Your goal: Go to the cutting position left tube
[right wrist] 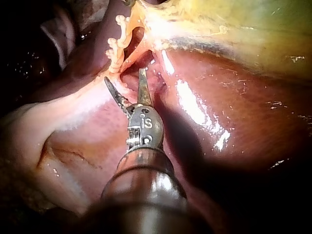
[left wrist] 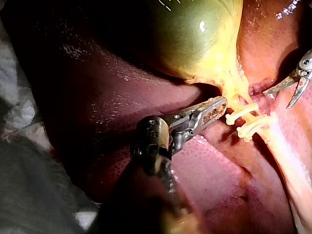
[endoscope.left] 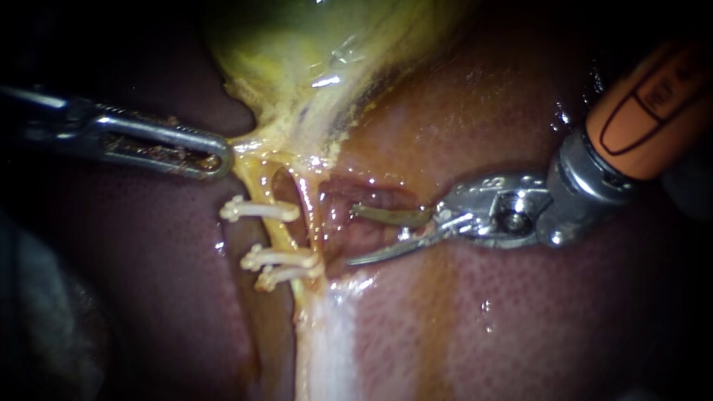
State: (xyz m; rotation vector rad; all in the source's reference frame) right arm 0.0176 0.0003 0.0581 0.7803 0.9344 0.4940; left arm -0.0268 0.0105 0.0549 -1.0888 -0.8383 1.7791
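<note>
Right instrument blades open beside clipped tubes, left instrument jaws gripping gallbladder, glistening liver beneath

The place was a surgical practice bench, with organs laid out under bright, close light. Wet, dark-red liver filled every view, and a green-yellow gallbladder lay against it. Pale clips were fastened across a thin yellow tube. Two slender metal instruments reached in over the tissue: the left instrument and the right instrument, which ended in curved blades. In the left wrist view, crumpled pale cloth lay beside the liver.
</note>
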